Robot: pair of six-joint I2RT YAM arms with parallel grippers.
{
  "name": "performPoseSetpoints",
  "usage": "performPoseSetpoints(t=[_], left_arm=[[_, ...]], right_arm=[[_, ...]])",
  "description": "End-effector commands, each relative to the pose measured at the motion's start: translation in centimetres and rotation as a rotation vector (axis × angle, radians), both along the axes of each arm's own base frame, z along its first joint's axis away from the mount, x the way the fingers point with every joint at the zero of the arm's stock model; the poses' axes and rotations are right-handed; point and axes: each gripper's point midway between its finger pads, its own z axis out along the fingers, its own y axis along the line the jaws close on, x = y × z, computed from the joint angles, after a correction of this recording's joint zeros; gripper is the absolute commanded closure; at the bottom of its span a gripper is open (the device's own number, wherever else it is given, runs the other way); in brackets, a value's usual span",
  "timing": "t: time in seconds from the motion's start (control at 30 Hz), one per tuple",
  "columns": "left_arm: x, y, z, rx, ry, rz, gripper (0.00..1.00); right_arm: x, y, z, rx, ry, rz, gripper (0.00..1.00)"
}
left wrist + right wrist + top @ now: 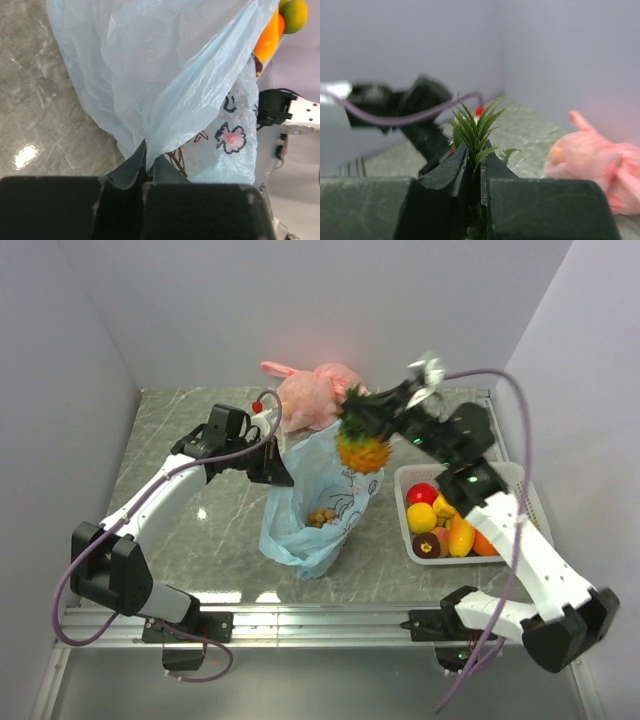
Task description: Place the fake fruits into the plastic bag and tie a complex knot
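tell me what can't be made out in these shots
The pineapple below its crown: right wrist view, hidden by the right fingers.
Contents of the bag: top view, brownish bits inside, too small to name.
Bag mouth: left wrist view, cut off by the top edge.
The pink bag: right wrist view, blurred.
Far side of the basket: top view, covered by the right arm.

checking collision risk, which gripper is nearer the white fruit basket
Right. The right fingers hold the pineapple by its crown just left of the basket; the left fingers pinch the blue bag farther left.
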Motion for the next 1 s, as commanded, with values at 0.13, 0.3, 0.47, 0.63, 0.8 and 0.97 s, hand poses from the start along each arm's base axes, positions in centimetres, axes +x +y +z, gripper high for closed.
performPoseSetpoints(t=[0.13,0.3,0.47,0.63,0.8,0.97], left_arm=[[0.3,-1.0,3.1,-0.134,0.003,-0.05,1.0],[1.3,0.1,2.7,-0.155,0.049,-0.013,1.0],[2.1,1.1,2.5,-0.188,0.092,0.014,0.99],[2.6,1.5,2.4,-0.19,0.092,0.021,0.99],[2.8,1.7,2.0,-0.165,0.088,0.039,0.99],[3.4,2.2,1.7,-0.125,0.071,0.081,1.0]], right_arm=[[-0.2,5.7,-6.0,-0.109,-0.299,0.058,1.0],[-0.3,7.8,-10.3,-0.206,-0.41,0.098,0.94],[0.2,9.0,-13.8,-0.313,-0.416,0.151,0.51],[-0.1,9.1,-15.4,-0.392,-0.383,0.189,0.09],[-1.8,8.5,-12.9,-0.403,-0.326,0.238,0.03],[-6.3,6.6,-10.7,-0.439,-0.155,0.359,0.02]])
